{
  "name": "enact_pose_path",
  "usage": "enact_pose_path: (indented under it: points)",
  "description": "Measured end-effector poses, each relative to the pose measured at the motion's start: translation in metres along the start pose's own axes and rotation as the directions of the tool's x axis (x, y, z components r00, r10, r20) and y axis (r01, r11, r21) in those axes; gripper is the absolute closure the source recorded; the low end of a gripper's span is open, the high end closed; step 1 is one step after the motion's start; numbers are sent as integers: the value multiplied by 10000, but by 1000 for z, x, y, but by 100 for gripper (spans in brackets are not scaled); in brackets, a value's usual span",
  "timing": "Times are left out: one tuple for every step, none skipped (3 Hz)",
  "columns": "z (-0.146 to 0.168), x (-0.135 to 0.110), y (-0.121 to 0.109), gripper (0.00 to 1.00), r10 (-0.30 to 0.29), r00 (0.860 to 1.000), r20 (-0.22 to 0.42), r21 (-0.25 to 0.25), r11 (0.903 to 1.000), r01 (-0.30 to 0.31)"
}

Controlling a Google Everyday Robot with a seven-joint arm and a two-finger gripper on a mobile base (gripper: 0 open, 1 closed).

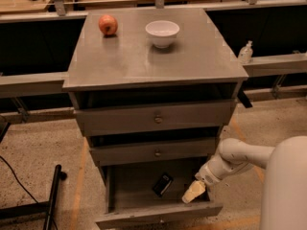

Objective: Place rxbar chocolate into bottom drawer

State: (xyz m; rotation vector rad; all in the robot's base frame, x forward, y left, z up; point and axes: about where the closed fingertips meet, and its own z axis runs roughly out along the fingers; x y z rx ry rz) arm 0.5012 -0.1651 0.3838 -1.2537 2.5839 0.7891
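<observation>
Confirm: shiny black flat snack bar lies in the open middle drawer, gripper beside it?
No. The camera view shows the shiny black snack bar lying in the open bottom grey metal drawer, not the middle one; the gripper is beside it.

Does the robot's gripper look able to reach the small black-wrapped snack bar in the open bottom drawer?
Probably yes. The gripper hangs over the open grey metal bottom drawer, close beside the shiny black snack bar, with nothing visible between them.
</observation>
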Motion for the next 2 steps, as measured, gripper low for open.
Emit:
enact_pose_path:
  points:
    - [-5, 8, -1, 0, 116, 9999, 74, 75, 9999, -116]
    - [-4, 7, -1, 0, 102, 9999, 60, 60, 9999, -103]
